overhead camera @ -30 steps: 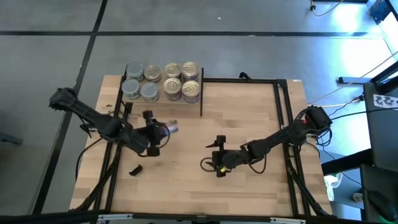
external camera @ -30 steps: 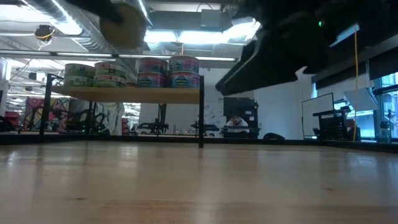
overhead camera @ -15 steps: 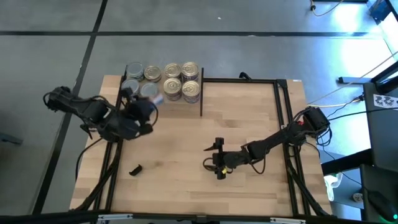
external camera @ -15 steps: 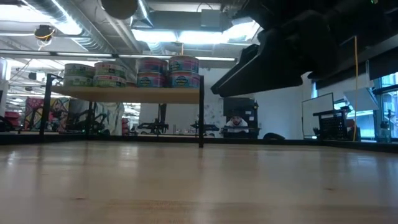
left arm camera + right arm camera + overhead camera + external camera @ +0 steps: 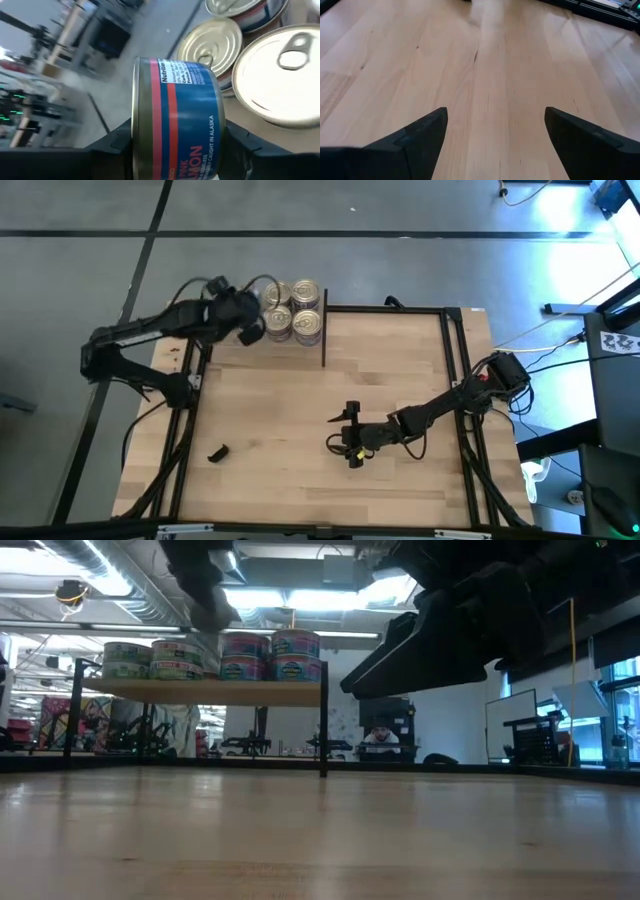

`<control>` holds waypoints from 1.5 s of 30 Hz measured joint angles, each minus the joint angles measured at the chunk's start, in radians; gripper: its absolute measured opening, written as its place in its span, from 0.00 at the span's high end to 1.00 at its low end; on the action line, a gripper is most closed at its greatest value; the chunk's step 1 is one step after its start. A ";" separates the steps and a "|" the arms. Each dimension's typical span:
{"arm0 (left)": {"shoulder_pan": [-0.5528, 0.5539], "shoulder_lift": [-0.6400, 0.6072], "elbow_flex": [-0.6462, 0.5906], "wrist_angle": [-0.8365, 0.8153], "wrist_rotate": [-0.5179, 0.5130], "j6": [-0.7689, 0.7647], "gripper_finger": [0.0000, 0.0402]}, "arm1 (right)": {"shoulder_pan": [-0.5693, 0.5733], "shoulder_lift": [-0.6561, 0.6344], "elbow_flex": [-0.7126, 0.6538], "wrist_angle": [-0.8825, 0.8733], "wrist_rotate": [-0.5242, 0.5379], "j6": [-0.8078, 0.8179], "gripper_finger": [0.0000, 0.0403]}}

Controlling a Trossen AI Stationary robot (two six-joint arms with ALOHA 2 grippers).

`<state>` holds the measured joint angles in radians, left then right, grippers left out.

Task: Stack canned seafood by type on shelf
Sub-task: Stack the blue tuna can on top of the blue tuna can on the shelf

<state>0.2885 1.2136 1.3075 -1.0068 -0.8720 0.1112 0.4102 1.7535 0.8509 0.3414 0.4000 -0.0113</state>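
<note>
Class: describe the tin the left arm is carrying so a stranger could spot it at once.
Find the raised shelf at the table's far left corner, stacked with tins. Above them the left gripper clamps one blue tin. Unlike the upright tins, it is tipped sideways, showing a red band and nutrition label.

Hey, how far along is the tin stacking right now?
Nearly done, it seems. Most tins already sit grouped on the shelf. The left gripper holds a blue salmon tin on its side above the shelf's tins. It has yet to be set down. The right gripper waits open over the table, which shows no loose tins.
</note>
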 joint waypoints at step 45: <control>0.415 0.177 -0.001 0.105 0.288 0.262 0.49 | -0.012 0.000 -0.021 -0.021 -0.009 0.014 0.18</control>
<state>0.7033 1.3903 1.3064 -0.9015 -0.5835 0.3733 0.3985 1.7531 0.8295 0.3204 0.3912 0.0029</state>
